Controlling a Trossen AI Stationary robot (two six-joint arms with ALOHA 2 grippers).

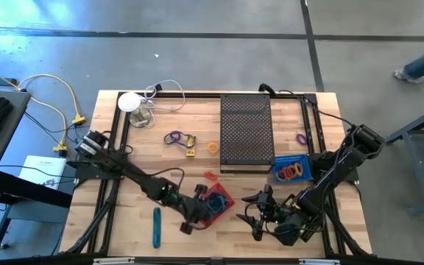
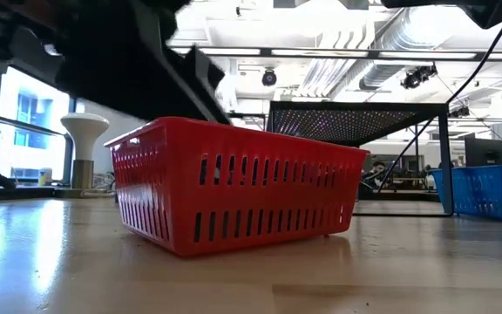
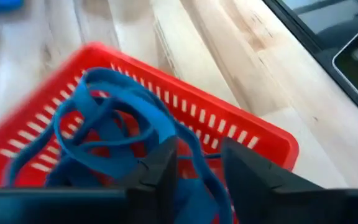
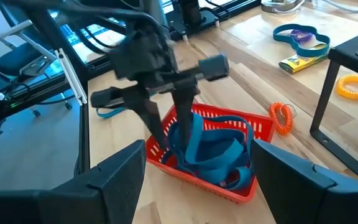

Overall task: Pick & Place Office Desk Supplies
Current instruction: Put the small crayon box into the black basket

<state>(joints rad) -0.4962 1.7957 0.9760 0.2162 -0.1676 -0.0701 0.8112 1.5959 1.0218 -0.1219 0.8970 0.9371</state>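
Observation:
A red basket stands on the table near its front edge and holds a heap of blue elastic bands. My left gripper hangs over the basket's left end, fingers slanting down into it and standing apart. My right gripper waits open just right of the basket, with nothing between its fingers. Loose on the table lie a teal elastic band, an orange loop, an orange ring, a purple loop and a yellow packet. My left gripper comes at the blue bands from above and from the table's left. One blue strand runs through the gap between the two fingers. I cannot tell whether either finger touches it. The bands lie in the basket.
A large black perforated tray stands on legs at the far middle. A blue basket with coloured rings sits to its right, and a purple ring beyond that. A white round object with a cable stands far left.

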